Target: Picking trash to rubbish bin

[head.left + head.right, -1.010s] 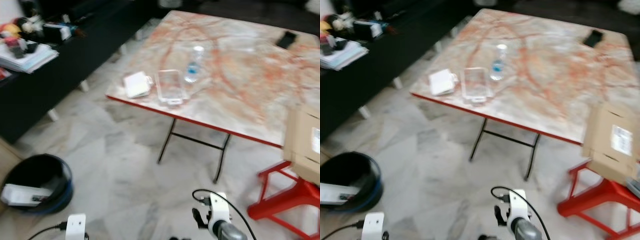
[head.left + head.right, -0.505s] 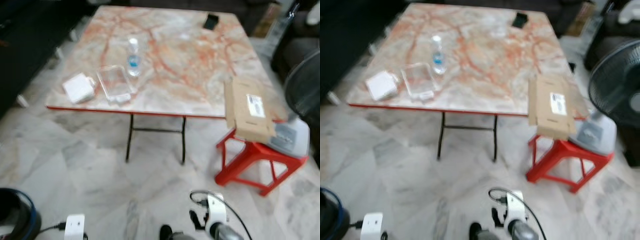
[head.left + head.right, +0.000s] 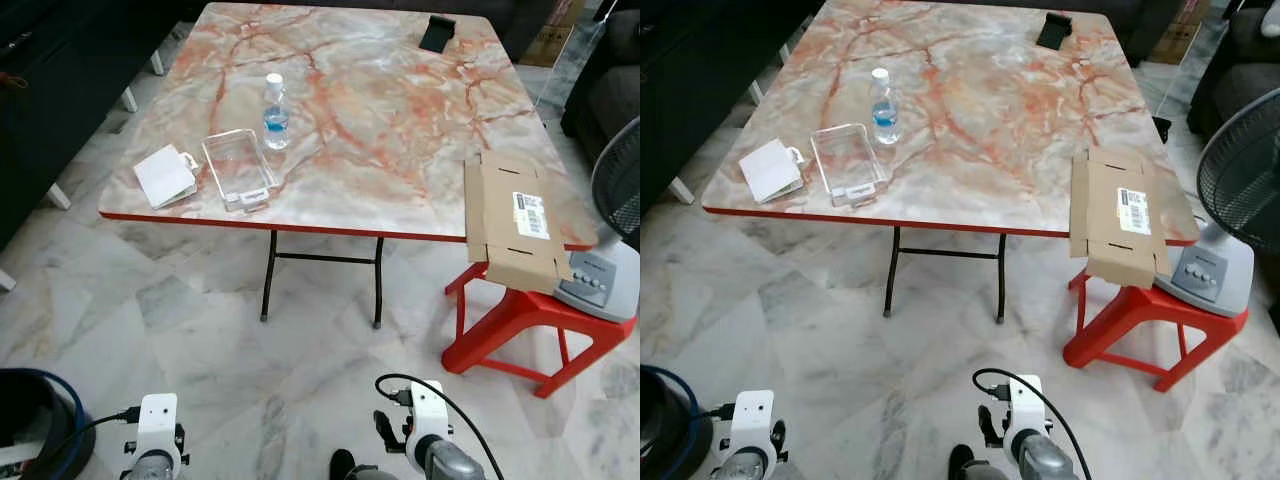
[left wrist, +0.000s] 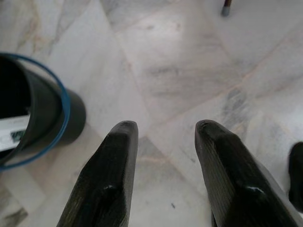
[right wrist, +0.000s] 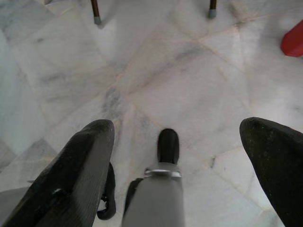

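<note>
No wording is legible: the white label on the cardboard box (image 3: 513,232) and the blue label on the bottle (image 3: 275,111) are too small to read.

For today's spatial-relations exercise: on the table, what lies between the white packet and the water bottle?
The clear plastic container lies between the white packet and the water bottle, seen in the left eye view.

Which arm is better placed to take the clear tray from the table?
Left, probably. The tray lies near the table's left front edge, on the left gripper's side. Both grippers hang low and open, holding nothing; the right gripper would have to cross over.
</note>
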Robot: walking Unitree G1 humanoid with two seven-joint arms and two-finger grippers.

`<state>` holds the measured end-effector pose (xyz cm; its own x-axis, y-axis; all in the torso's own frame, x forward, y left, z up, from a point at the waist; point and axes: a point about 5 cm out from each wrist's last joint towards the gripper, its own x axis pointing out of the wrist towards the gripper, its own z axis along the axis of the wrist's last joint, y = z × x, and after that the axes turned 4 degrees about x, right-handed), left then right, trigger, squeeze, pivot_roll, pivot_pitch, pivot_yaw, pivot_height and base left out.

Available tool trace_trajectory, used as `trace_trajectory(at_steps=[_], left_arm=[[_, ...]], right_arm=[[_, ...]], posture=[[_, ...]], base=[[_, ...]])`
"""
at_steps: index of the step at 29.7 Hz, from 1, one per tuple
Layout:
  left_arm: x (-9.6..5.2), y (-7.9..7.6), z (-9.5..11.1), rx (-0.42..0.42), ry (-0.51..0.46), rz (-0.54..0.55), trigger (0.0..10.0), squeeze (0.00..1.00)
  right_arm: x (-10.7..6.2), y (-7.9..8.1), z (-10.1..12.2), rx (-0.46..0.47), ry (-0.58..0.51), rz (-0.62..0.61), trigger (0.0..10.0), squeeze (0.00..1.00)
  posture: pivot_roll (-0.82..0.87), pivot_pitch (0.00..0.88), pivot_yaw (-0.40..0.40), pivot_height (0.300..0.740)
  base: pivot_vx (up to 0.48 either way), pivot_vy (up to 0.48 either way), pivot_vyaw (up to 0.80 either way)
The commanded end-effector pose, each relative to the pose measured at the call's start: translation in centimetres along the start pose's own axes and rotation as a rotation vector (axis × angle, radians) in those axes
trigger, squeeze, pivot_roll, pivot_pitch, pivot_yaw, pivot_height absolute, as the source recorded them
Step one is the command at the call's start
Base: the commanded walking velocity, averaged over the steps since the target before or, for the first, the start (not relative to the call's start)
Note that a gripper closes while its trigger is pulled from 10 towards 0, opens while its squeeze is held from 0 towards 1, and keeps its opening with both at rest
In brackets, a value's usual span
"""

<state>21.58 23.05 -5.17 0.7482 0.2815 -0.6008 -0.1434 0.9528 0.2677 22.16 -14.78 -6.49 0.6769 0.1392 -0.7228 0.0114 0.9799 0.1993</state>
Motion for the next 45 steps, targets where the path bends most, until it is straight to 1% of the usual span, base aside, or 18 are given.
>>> trace_trajectory(at_steps=[1,4,5,11,12,15,17,24,37,39,41,45], left_arm=[[-0.3,0.0,-1.0,0.024,0.031,-0.005,10.0,0.00],[-0.4,0.1,-1.3,0.031,0.045,0.001,10.0,0.00],[-0.5,0.1,-1.6,0.052,0.057,0.005,10.0,0.00],[-0.8,0.5,-2.5,0.044,0.087,0.016,10.0,0.00],[-0.8,0.5,-2.6,0.044,0.088,0.017,10.0,0.00],[-0.8,0.6,-2.6,0.042,0.088,0.019,10.0,0.00],[-0.8,0.6,-2.6,0.042,0.089,0.021,10.0,0.00],[-0.8,0.6,-2.5,0.043,0.087,0.022,10.0,0.00],[-0.8,0.6,-2.5,0.045,0.092,0.022,10.0,0.00],[-0.8,0.6,-2.6,0.043,0.094,0.022,10.0,0.00],[-0.7,0.6,-2.5,0.023,0.092,0.030,10.0,0.00],[-0.6,0.4,-2.0,0.024,0.075,0.026,10.0,0.00]], right_arm=[[-0.1,-0.2,-0.2,-0.001,-0.002,-0.009,10.0,0.00],[-0.1,-0.2,-0.2,0.003,0.000,-0.010,10.0,0.00],[-0.1,-0.2,-0.2,0.005,0.000,-0.009,10.0,0.00],[-0.1,-0.1,-0.3,0.007,0.003,-0.007,10.0,0.00],[-0.1,-0.1,-0.3,0.022,0.003,-0.004,10.0,0.00],[-0.1,-0.1,-0.4,0.012,0.009,-0.007,10.0,0.00],[-0.1,-0.1,-0.3,-0.002,-0.002,-0.008,10.0,0.00],[-0.1,-0.1,-0.2,0.007,-0.008,-0.008,10.0,0.00],[0.0,0.0,0.0,-0.010,-0.015,-0.003,10.0,0.00],[0.0,0.0,0.0,-0.012,-0.016,-0.003,10.0,0.00],[0.0,0.1,0.1,-0.015,-0.020,-0.001,10.0,0.00],[0.1,0.3,0.8,-0.033,-0.043,0.007,10.0,0.00]], posture=[[0.12,0.184,-0.024,0.740],[0.12,0.184,-0.025,0.740],[0.12,0.184,-0.024,0.740],[0.12,0.185,-0.023,0.740],[0.12,0.185,-0.023,0.740],[0.12,0.186,-0.023,0.740],[0.12,0.185,-0.024,0.740],[0.12,0.183,-0.022,0.740],[0.12,0.183,-0.023,0.740],[0.12,0.183,-0.023,0.740],[0.12,0.182,-0.023,0.740],[0.13,0.183,-0.024,0.740]], base=[[0.000,0.000,-0.40],[0.000,0.000,0.00],[0.000,0.000,0.00],[0.000,-0.243,0.00],[0.000,-0.296,-0.66],[0.000,-0.296,-0.77],[0.000,-0.296,0.00],[0.000,-0.282,0.00],[0.000,-0.239,0.00],[0.000,0.000,0.00],[0.000,0.000,0.00],[0.000,0.000,0.00]])
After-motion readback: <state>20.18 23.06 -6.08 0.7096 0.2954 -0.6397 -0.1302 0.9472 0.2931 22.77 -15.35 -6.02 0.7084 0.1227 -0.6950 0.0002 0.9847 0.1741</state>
